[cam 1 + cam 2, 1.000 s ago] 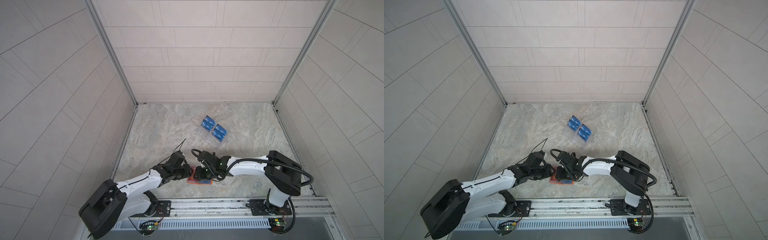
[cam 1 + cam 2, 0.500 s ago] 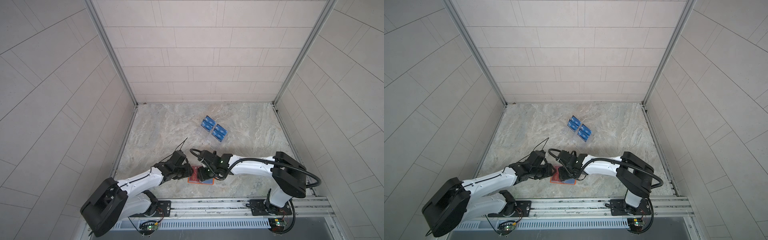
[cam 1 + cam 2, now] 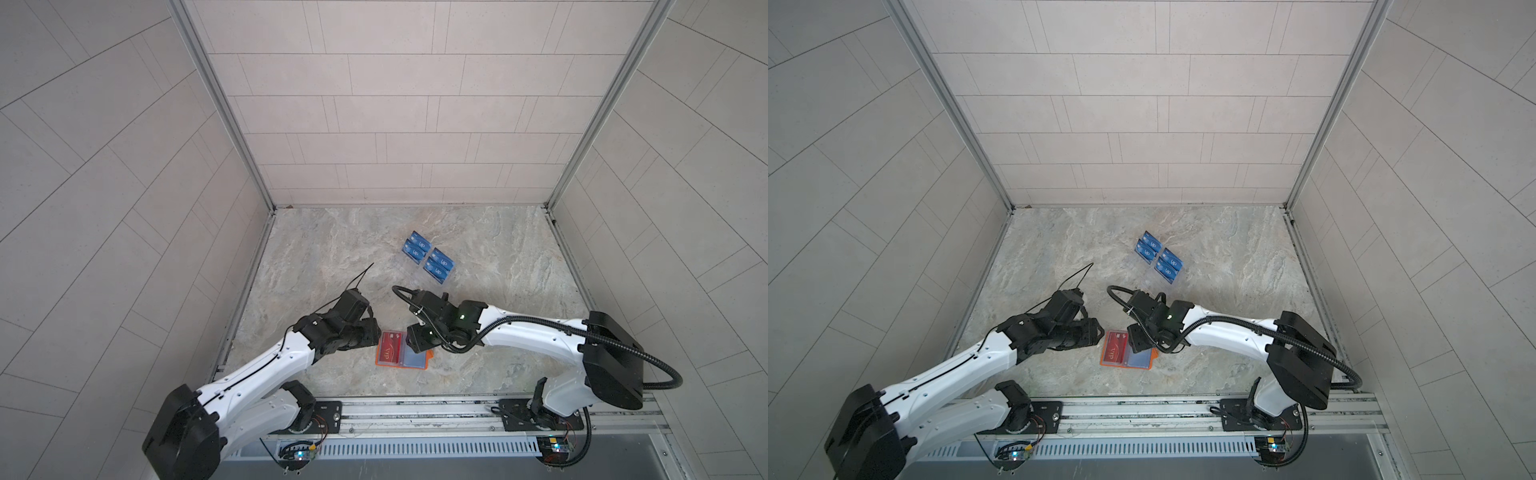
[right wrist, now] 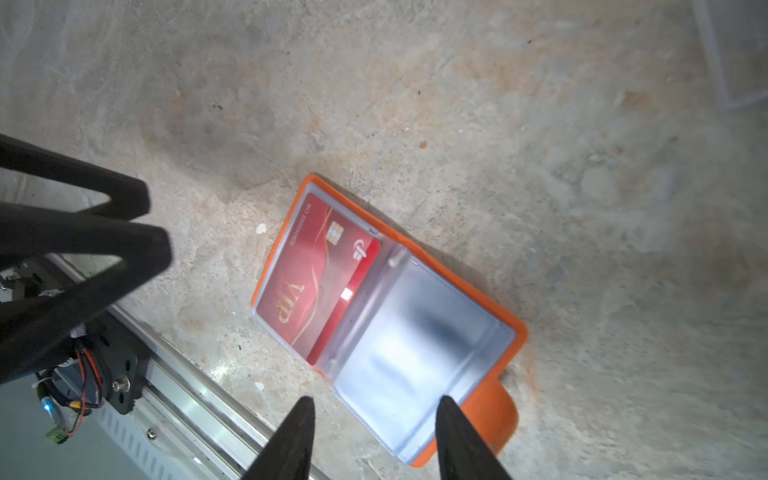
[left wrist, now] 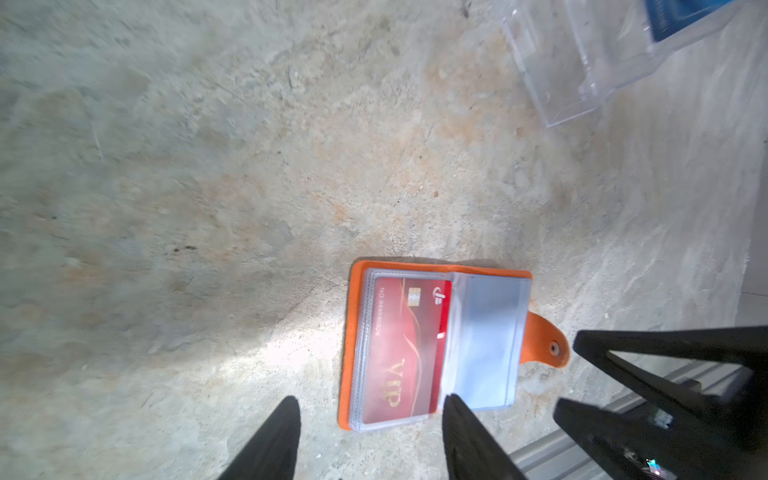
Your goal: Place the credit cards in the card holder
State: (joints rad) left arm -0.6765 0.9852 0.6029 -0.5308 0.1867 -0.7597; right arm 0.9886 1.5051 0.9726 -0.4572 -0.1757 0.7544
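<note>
The orange card holder (image 3: pixel 379 362) (image 3: pixel 1103 362) lies open on the table near the front. A red VIP credit card (image 3: pixel 390 351) (image 5: pixel 407 345) (image 4: pixel 316 282) sits in the sleeve on its left page. The right page shows a clear sleeve (image 4: pixel 415 332) with nothing in it. My left gripper (image 3: pixel 376 332) (image 5: pixel 371 399) stands open just left of the holder, holding nothing. My right gripper (image 3: pixel 415 344) (image 4: pixel 375 399) stands open above the holder's right page, also holding nothing. Blue VIP credit cards (image 3: pixel 417 248) (image 3: pixel 1169 266) sit further back.
The blue cards stand in a clear acrylic tiered stand (image 5: pixel 582 70) behind the right arm. A metal rail (image 3: pixel 415 409) runs along the table's front edge, close to the holder. Tiled walls close in the left, right and back sides.
Both grippers have opened wider. The left one has drawn back to the left off the holder, so the red card in its sleeve now shows.
</note>
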